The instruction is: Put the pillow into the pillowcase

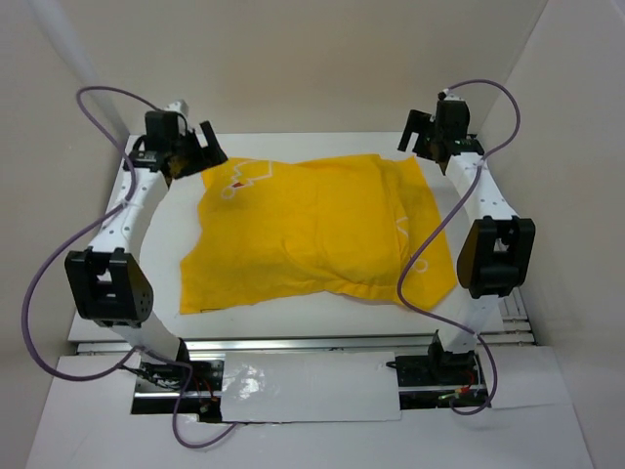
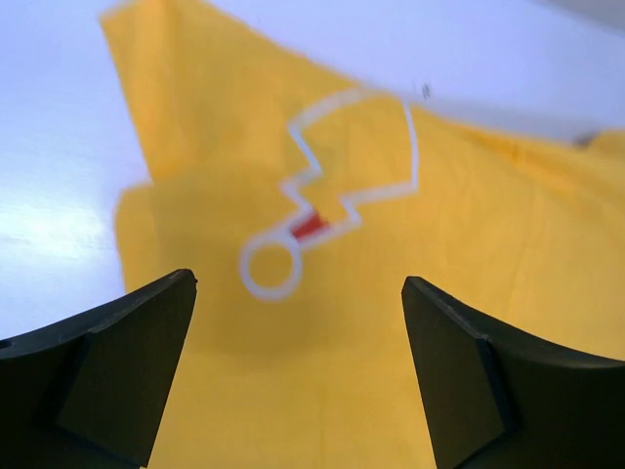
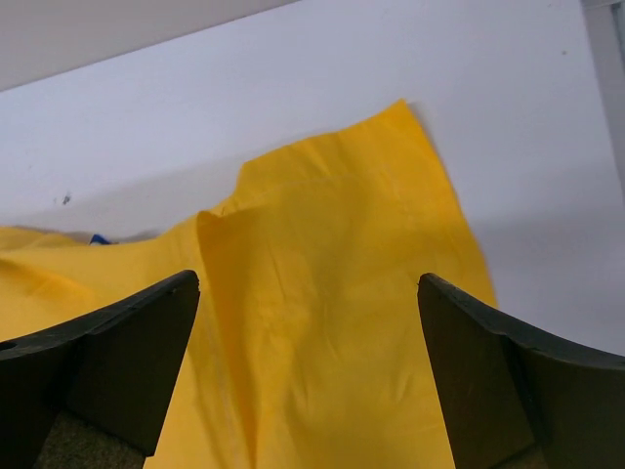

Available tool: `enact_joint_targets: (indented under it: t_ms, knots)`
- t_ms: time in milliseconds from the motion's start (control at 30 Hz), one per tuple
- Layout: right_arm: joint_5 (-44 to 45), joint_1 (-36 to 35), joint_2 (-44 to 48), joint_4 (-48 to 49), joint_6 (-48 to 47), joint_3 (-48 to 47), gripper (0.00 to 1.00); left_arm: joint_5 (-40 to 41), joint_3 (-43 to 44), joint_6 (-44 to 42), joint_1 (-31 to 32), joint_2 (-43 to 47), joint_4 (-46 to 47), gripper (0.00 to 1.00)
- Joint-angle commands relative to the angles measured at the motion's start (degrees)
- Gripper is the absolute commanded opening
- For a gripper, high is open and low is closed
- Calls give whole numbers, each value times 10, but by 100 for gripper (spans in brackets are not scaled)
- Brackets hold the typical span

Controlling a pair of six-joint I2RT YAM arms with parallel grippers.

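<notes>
1. Hovering by the far-left corner of the table [image 1: 293, 315]: left gripper [image 1: 200, 154] [image 2: 298, 283], released, jaws spread wide with only air between them.
2. Lying just beneath it: far-left corner of the pillowcase [image 1: 312, 230] [image 2: 459, 225], printed with a white cartoon outline [image 1: 244, 181] [image 2: 352, 161] and a small red patch [image 2: 310, 227].
3. Spread across the middle of the table, from near the left edge almost to the right edge: the bright yellow pillowcase, rumpled, puffed up through its centre and flatter toward the right. Whatever fills it is hidden by the cloth.
4. Creased into a long fold on the right side, with a blue bit [image 3: 98, 238] peeping out at the far edge.
5. Poised at the far-right corner of the table, over the pillowcase's far-right corner: right gripper [image 1: 435, 145] [image 3: 308, 278], likewise released, jaws wide apart and gripping nothing.
</notes>
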State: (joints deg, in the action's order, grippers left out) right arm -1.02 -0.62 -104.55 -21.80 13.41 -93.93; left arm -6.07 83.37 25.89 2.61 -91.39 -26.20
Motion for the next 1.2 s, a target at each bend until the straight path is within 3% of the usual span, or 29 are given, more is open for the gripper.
enact_joint_targets:
  t_ms: [0, 133, 167, 267, 400, 533, 700, 900, 1000, 1067, 1133, 1167]
  knots:
    - [51, 1, 17, -6, -5, -34, 100, 30, 86, 11, -47, -82, -40, 100]
    - [57, 6, -2, 1, 0, -46, 100, -14, 208, 29, -86, -220, -54, 100]
    - [57, 11, -10, 1, 0, -53, 100, -14, 272, 24, -86, -249, -73, 100]
    - [73, 17, -35, -4, 6, -84, 100, 47, 408, 24, -74, -364, -132, 100]
    - [87, 22, -71, -10, 6, -122, 100, 47, 490, 49, -74, -454, -141, 100]
    - [101, 28, -114, -22, 11, -179, 100, 70, 490, 93, -68, -491, -107, 100]
    - [101, 33, -151, -9, 6, -182, 100, 91, 543, 124, -50, -548, -98, 100]
    - [88, 44, -180, -10, 11, -177, 100, 130, 557, 118, -27, -601, -104, 100]
    - [83, 50, -195, -10, 11, -182, 100, 113, 551, 111, -27, -619, -116, 100]
    - [59, 50, -215, -10, 22, -187, 100, 65, 551, 89, -27, -619, -116, 89]
    - [24, 50, -230, -4, 28, -187, 100, 17, 534, 75, -27, -619, -99, 4]
    - [8, 50, -248, -4, 28, -194, 100, 0, 523, 75, -27, -612, -85, 0]
